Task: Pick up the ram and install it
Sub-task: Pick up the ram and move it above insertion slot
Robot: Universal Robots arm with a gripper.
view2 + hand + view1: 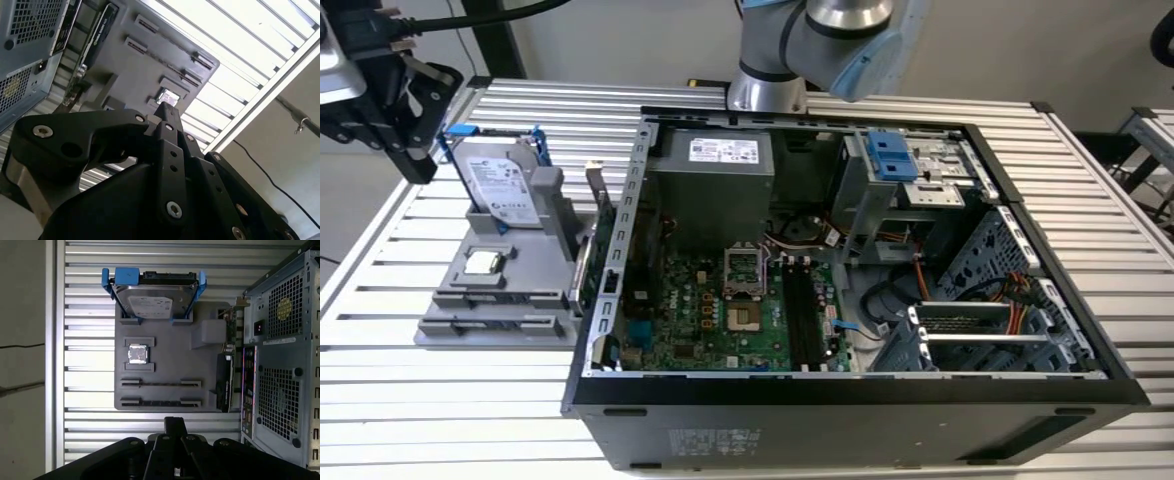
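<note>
**Ram not yet lifted; gripper empty above the holder block**

A black two-fingered gripper (175, 424) hangs high over a flat grey plastic holder block (165, 352), touching nothing. Its fingertips (168, 114) are pressed together with nothing between them.

The block rests on a slatted metal table (454, 400). At one end of the block stands a silver hard drive in blue rails (152, 297). In the block's middle lies a small square silver processor chip (138, 354). At the block's other end are two parallel rows of clips.

In the first wrist view a thin dark line runs between the clips of each row. I judge that the ram (160, 402), a narrow dark-green circuit-board stick, stands on edge in one of these rows, sunk so that only its top edge shows. I cannot tell which row.

If so, its long axis runs along the row, across the block's width. One end points toward the open black computer case (854, 420) just beside the block. The long black memory slots (803, 315) inside that case run crosswise to it.

On that reading no part of the task is done. The ram is neither gripped nor lifted, and seating it in a slot is all left. I cannot tell whether those slots are empty.
</note>
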